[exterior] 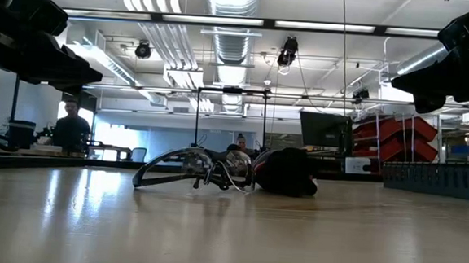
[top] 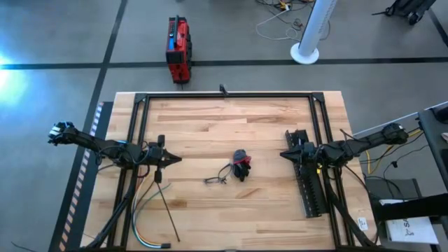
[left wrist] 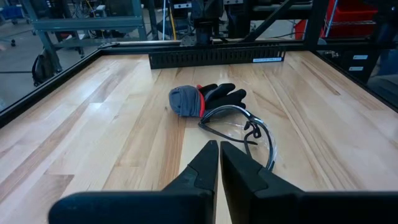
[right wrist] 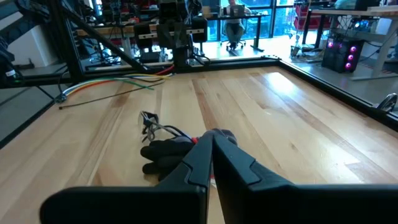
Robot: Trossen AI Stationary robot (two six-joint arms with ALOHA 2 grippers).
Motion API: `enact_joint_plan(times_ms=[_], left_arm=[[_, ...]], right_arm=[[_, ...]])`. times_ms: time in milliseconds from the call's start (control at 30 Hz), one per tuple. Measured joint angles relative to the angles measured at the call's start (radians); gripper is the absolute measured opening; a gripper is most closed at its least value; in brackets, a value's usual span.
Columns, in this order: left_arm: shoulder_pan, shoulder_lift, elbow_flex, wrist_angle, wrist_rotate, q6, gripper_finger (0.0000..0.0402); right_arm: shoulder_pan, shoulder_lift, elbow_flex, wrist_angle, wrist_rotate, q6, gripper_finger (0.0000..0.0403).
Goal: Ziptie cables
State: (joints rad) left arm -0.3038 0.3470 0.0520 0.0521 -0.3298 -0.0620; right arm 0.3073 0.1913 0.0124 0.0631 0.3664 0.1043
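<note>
So nothing's been grabbed yet. Both arms hang above the table with jaws pressed together and empty: left gripper (top: pixel 175 159) on the left side, right gripper (top: pixel 285 154) on the right, just at the duct (top: pixel 310 183).

The cables (top: pixel 142 210) sit at the near-left part of the table, below the left gripper in the high view: green, white, blue and red strands fanning out and curving toward the near edge. The ziptie (top: pixel 166 208) lies just beside them, a thin black strip running from near the left gripper down toward the near edge. The right wrist view shows both on the far side of the table, cables (right wrist: pixel 118 82) and ziptie (right wrist: pixel 106 96) close together.

In the middle there's a glove (top: pixel 242 165) and safety glasses (top: pixel 218 176), neither part of the job.

Handling guess: the wires look light and floppy, so they'll splay and sag when lifted at one end. I'd pinch them where the strands run closest together, up near the left gripper, so they come up as one bunch. The ziptie looks springy but thin and slick, lying flat on wood, so it's hard to get fingers under. Taking it across its width, toward one end, seems the best bet, and the jaws need to spread first.
</note>
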Motion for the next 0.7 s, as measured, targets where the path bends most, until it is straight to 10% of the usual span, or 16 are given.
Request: enact_joint_plan(times_ms=[700], left_arm=[[0.000,0.000,0.000,0.000,0.000,0.000,0.0002]], right_arm=[[0.000,0.000,0.000,0.289,0.001,0.262,0.0002]])
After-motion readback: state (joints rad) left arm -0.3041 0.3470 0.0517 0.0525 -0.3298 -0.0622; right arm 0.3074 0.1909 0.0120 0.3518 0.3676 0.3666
